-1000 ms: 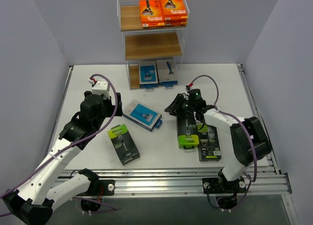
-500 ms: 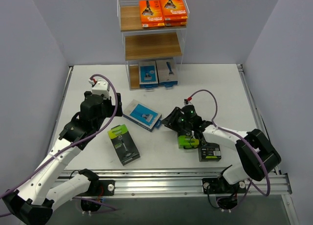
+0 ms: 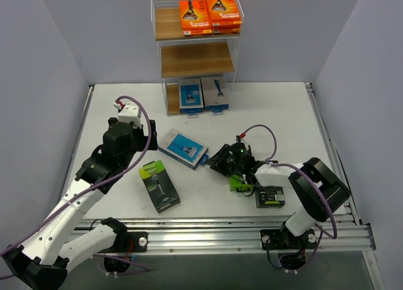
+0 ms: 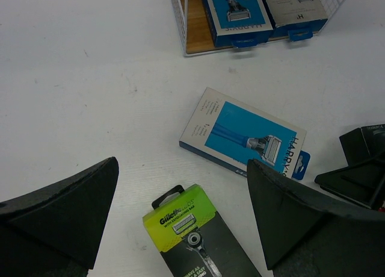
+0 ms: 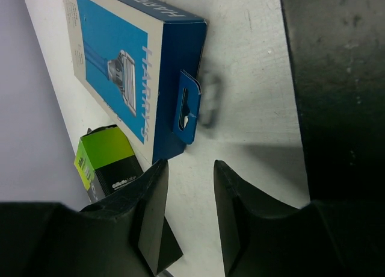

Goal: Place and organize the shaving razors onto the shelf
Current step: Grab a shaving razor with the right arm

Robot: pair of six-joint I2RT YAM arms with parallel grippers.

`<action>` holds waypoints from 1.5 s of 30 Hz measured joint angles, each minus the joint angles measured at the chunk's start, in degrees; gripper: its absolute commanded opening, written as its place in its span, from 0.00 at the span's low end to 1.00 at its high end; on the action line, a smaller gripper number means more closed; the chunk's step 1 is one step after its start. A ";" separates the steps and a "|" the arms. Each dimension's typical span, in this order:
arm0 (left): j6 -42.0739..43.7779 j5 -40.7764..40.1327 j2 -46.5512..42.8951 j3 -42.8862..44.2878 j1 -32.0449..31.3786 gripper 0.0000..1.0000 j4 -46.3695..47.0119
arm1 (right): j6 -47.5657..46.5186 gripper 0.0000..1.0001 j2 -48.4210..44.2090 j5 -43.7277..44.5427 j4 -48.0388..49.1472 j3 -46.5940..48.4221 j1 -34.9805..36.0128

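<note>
On the white table (image 3: 289, 113), near its middle, the blue razor pack (image 3: 183, 148) points its tab end at my right gripper (image 5: 189, 168), jaws barely parted and empty, while the left gripper (image 4: 182, 164) hangs wide open at its other end.

"HARRY'S" is printed along the blue-and-white razor pack (image 4: 243, 135), and "Gillette Labs" appears on the lime-green top of the black razor pack (image 4: 180, 220).
</note>
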 measured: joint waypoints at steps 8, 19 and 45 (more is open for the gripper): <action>0.00 0.00 -0.09 0.00 -0.31 0.96 0.00 | 1.92 0.34 3.17 1.95 4.33 -0.11 1.05; 0.00 0.04 -0.13 0.00 -0.68 0.96 0.00 | 3.41 0.31 7.48 3.17 11.30 0.37 1.42; 0.00 0.07 -0.11 0.00 -1.64 0.96 0.00 | 3.80 0.30 3.65 6.91 4.31 0.20 1.42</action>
